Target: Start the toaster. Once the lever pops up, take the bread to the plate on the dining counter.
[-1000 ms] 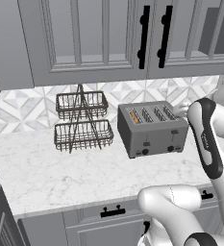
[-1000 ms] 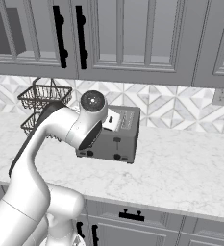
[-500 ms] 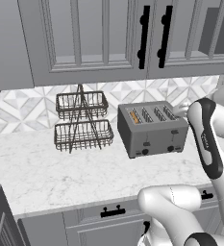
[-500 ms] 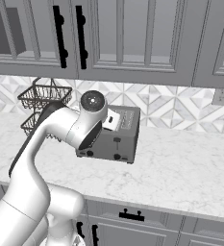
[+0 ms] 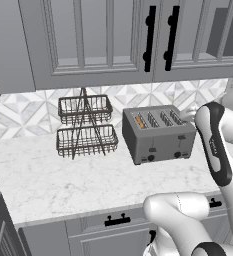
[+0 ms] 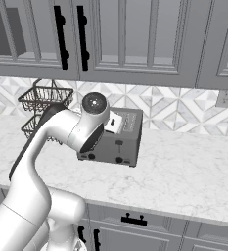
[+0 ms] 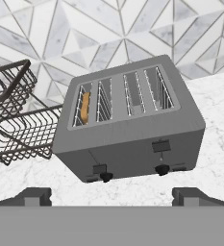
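Toaster (image 5: 158,133) on the counter (image 5: 63,180) against the backsplash, wire basket rack (image 5: 85,126) just beside it on its left, bread (image 7: 85,107) standing in the toaster's leftmost slot, wall cabinets (image 5: 113,40) above, drawers (image 5: 118,225) below the counter edge

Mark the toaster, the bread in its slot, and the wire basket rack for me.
toaster (image 7: 132,144), hand view, on its grey front face.
bread (image 7: 85,108), hand view, on the golden slice's exposed edge in the leftmost slot.
wire basket rack (image 5: 86,140), left base view, on the lower basket's front mesh.
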Robot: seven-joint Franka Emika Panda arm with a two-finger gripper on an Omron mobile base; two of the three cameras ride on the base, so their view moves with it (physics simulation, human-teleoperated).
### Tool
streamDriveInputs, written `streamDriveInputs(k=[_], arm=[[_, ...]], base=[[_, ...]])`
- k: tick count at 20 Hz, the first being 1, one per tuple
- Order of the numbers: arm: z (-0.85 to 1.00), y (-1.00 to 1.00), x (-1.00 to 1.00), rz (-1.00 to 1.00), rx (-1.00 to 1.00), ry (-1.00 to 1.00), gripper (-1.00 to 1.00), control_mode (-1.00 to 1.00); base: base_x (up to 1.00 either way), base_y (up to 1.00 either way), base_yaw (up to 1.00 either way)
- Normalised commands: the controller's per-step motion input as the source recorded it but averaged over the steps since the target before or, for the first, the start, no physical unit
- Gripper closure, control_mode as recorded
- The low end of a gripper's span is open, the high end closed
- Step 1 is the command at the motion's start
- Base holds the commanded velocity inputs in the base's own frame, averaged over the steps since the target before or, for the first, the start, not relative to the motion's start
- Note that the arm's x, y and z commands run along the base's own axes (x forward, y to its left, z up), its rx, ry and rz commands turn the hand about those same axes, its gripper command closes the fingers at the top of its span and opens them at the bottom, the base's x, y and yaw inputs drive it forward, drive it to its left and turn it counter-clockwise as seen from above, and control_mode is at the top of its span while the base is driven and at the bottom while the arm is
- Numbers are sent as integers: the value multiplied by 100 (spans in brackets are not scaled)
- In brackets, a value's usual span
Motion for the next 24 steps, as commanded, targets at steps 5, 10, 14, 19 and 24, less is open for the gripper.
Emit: streamDriveInputs(k=[5,10,14,19,24], arm=[[0,0,0,0,0,0,-100,-100],[0,0,0,0,0,0,-100,-100],[0,0,0,0,0,0,-100,-100],[0,0,0,0,0,0,-100,-100],[0,0,0,0,0,0,-100,-100]], base=[[0,0,0],[0,0,0],[0,0,0],[0,0,0],[0,0,0]])
